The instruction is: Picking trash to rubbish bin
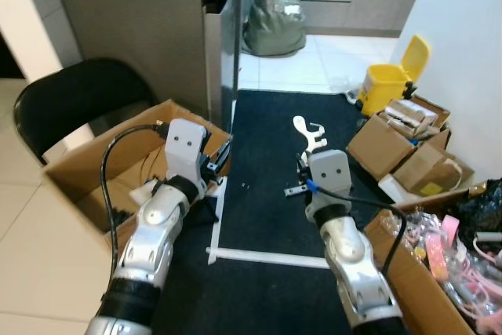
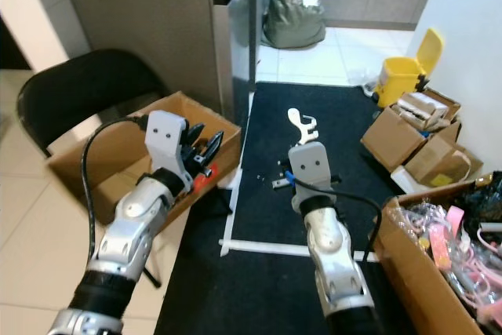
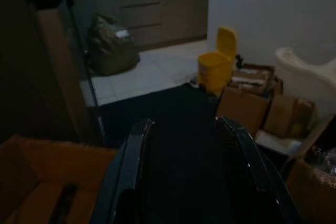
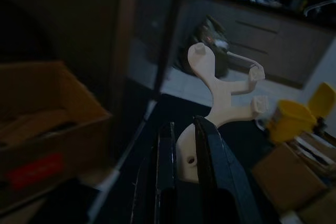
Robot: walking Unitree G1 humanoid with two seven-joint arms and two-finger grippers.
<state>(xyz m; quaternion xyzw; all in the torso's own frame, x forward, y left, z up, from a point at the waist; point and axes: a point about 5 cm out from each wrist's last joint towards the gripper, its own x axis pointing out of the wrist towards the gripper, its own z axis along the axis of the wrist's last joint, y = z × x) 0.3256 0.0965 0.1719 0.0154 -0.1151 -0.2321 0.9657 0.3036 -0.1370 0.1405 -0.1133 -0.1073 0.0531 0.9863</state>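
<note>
A white plastic piece (image 4: 220,93) with branching arms sticks up from my right gripper (image 4: 185,129), which is shut on its base. In the eye views that piece (image 1: 309,132) is held above the black mat (image 1: 267,139), in front of me. The yellow rubbish bin (image 1: 388,84) stands with its lid up at the mat's far right corner, well beyond the piece. My left gripper (image 3: 189,182) is open and holds nothing; its fingers (image 2: 202,145) hover over the near edge of an open cardboard box (image 1: 86,162) on my left.
A black chair (image 1: 70,100) stands behind the left box, next to a tall grey cabinet (image 1: 149,21). A grey bag (image 1: 274,17) sits on the tiles ahead. Cardboard boxes (image 1: 392,143) line the right wall, and a box of pink items (image 1: 439,249) is near my right. White tape (image 1: 267,256) crosses the mat.
</note>
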